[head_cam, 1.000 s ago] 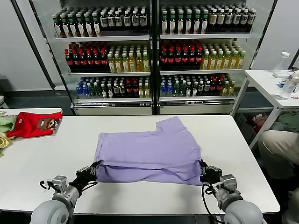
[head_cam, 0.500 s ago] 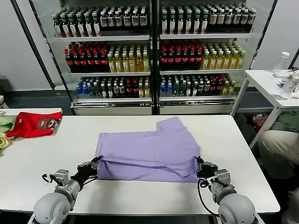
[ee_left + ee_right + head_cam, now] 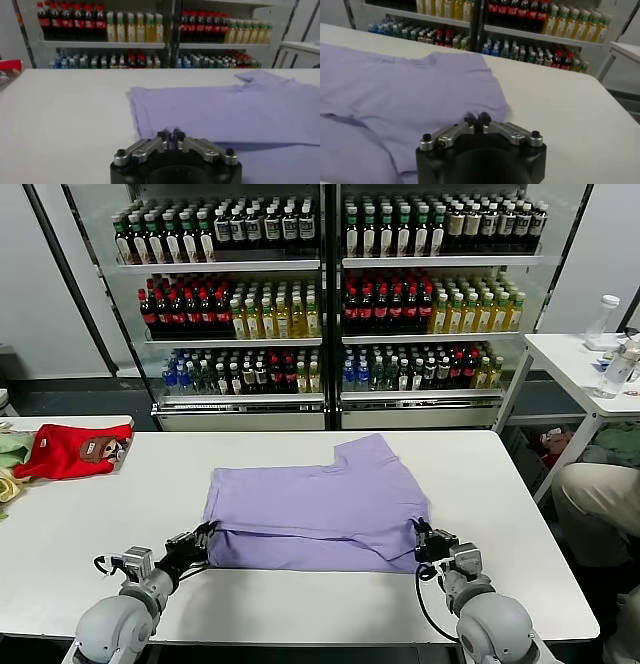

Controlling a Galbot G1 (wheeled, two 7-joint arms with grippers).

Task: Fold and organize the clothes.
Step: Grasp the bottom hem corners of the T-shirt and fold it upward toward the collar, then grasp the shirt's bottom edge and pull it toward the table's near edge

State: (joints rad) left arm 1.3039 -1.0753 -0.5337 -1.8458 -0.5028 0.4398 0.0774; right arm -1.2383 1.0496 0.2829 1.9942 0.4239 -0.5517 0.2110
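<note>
the near hem of the lavender t-shirt [image 3: 315,509] has been carried away from the table's front edge and laid over the cloth behind it, shortening the folded shape, while the left gripper [image 3: 203,541] and right gripper [image 3: 421,537] are letting go of it.

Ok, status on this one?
Left gripper and right gripper letting go of T-shirt fold's near corners. Fold laid on table. Nothing in the way.
</note>
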